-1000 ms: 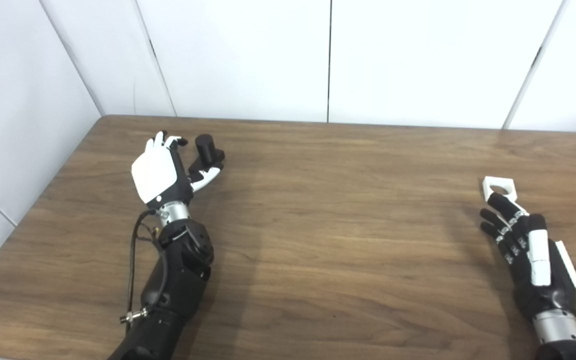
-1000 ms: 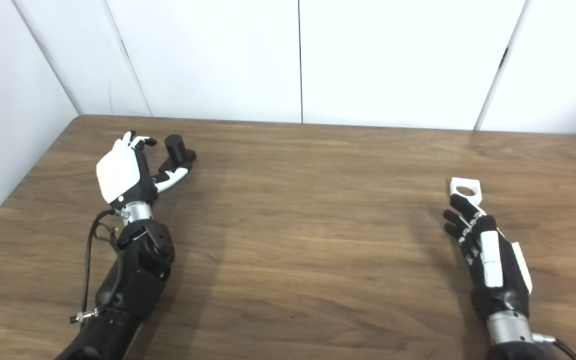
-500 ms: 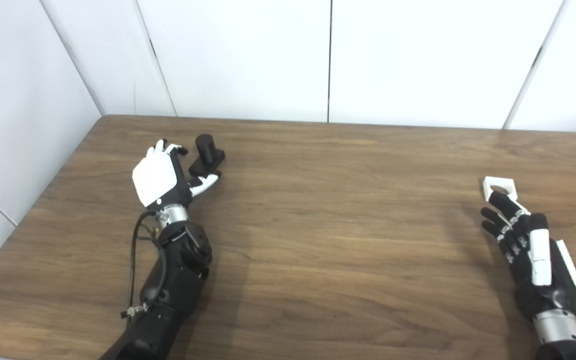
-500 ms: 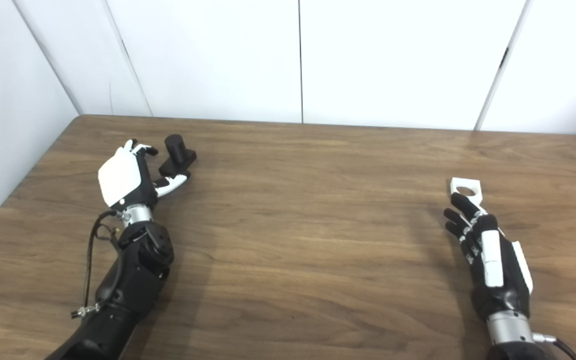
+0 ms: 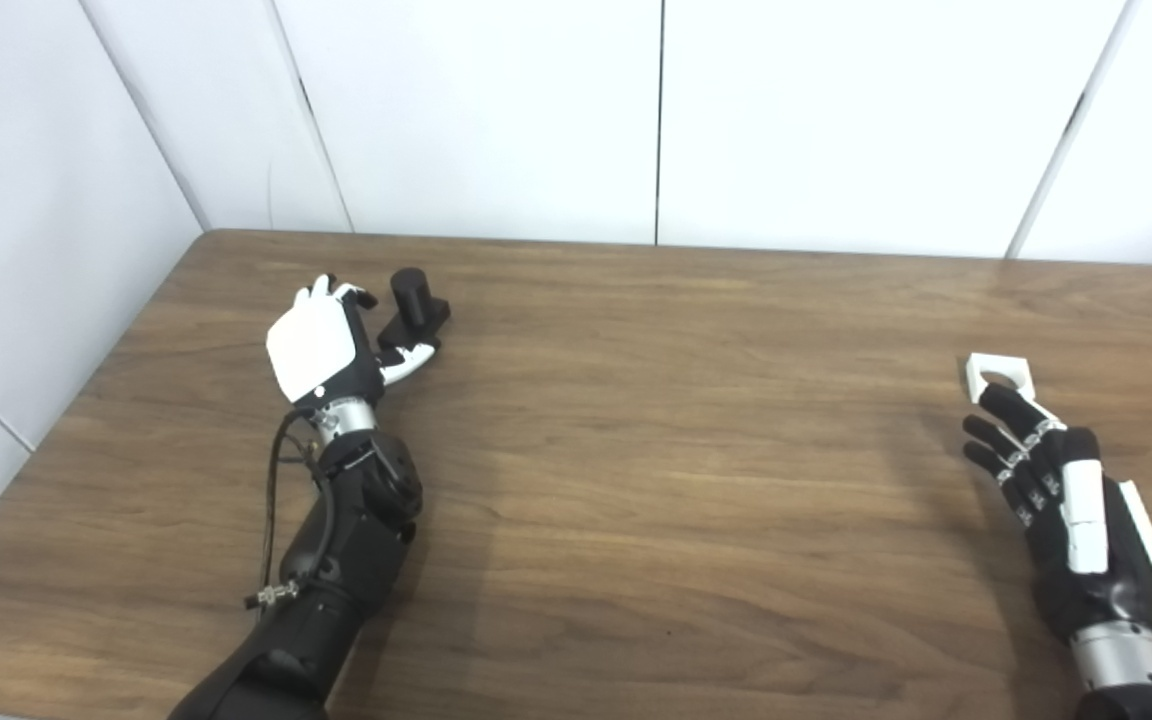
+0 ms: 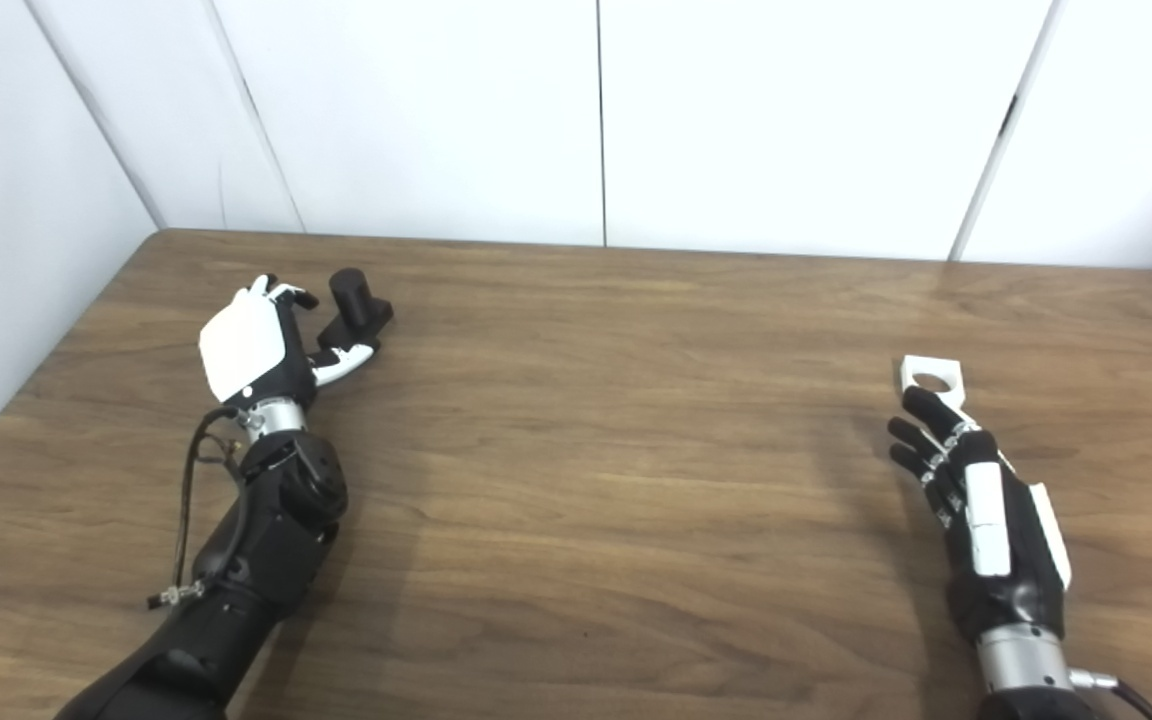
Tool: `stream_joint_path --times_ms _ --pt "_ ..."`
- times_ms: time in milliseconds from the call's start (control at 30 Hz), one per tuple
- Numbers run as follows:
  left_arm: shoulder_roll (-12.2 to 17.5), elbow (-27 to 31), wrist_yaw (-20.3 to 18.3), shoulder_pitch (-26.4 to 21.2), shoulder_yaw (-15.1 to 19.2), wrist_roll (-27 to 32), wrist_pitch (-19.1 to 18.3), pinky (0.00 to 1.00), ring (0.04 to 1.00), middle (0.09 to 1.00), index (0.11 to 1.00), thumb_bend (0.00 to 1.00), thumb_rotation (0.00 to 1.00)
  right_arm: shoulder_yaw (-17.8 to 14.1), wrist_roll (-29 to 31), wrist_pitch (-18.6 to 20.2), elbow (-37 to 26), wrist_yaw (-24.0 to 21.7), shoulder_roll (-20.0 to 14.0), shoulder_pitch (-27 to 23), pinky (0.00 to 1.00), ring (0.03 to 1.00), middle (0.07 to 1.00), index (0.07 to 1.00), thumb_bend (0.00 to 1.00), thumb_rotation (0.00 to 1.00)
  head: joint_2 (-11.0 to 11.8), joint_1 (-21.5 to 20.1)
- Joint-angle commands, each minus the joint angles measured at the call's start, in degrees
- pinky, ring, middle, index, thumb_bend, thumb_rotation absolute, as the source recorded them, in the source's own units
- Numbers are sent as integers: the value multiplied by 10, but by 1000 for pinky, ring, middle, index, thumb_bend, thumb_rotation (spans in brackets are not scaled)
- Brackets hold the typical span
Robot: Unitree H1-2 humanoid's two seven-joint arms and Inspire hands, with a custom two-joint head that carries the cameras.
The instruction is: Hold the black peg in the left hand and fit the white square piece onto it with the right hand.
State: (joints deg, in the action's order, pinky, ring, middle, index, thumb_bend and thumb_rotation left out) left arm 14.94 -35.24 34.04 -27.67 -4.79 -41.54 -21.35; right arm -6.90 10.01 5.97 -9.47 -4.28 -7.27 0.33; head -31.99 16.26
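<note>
Slightly lower and closer to the black peg (image 5: 414, 306) at upper left, the left hand (image 5: 321, 350) has open fingers curled beside it, while the right hand (image 5: 1066, 495), also open, sits just below the white square piece (image 5: 998, 374); a careless close could topple the peg.

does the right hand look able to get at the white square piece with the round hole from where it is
Probably yes. The right hand is open, its fingertips just short of the white square piece, which lies flat on the wooden table with nothing between them.
</note>
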Motion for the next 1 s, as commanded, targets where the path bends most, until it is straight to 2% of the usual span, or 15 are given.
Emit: stream_joint_path --times_ms 0,333,800,967 --pt "15 -2 18 -34 -3 -2 6 867 918 911 652 837 416 -2 1 -9 -19 1 0 -10 836 838 870 794 703 907 -1 -1" --pt "17 -36 16 -49 -18 5 5 849 913 915 655 832 440 -3 3 -9 -20 4 2 -10 848 834 871 802 700 906 -3 -8" --pt "13 -74 16 -63 -32 33 45 833 894 890 630 817 407 -4 4 -5 -31 9 3 -7 850 840 875 802 704 908 -5 -14" --pt "12 -81 17 -63 -30 45 63 849 883 861 547 799 350 -4 3 -6 -34 9 1 -5 848 839 875 806 697 917 -7 -15"
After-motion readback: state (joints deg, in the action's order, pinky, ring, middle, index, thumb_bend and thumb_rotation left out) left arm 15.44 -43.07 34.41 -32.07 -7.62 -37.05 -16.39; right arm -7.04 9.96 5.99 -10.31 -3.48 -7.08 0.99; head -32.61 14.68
